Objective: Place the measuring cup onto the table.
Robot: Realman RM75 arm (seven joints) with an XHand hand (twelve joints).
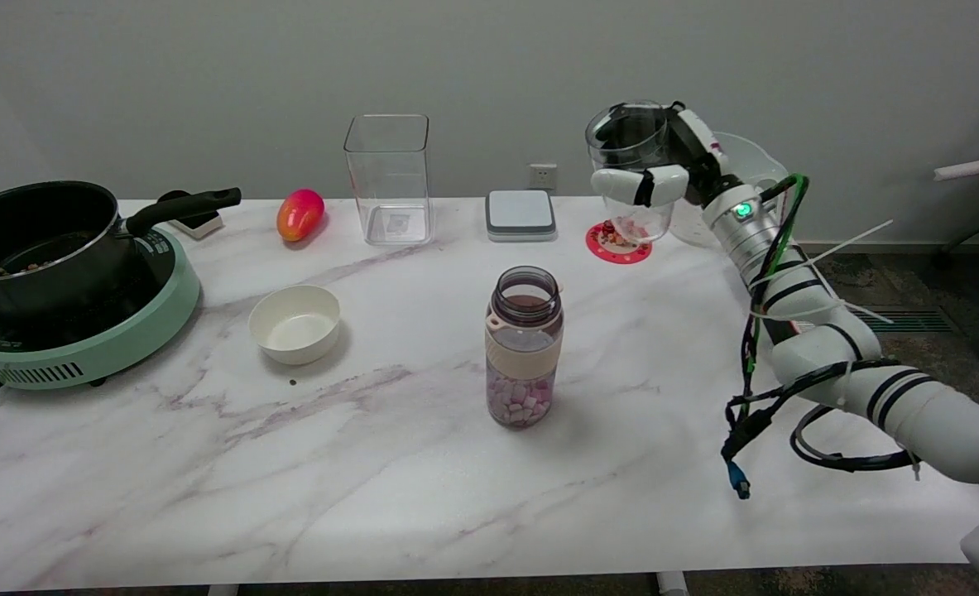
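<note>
I observe my right hand (663,170) wrapped around the clear plastic measuring cup (631,170), fingers closed on its wall. The cup is upright over the round red coaster (617,245) at the far side of the white marble table (390,463); contact cannot be confirmed.

The cup (631,178) in the hand (671,170) looks like clear, glossy plastic. Below it lies a polished marble-look table (373,463). Left of the hand stand a clear bin (388,178), a translucent bottle (524,348) and a matt black pot (38,244).
</note>
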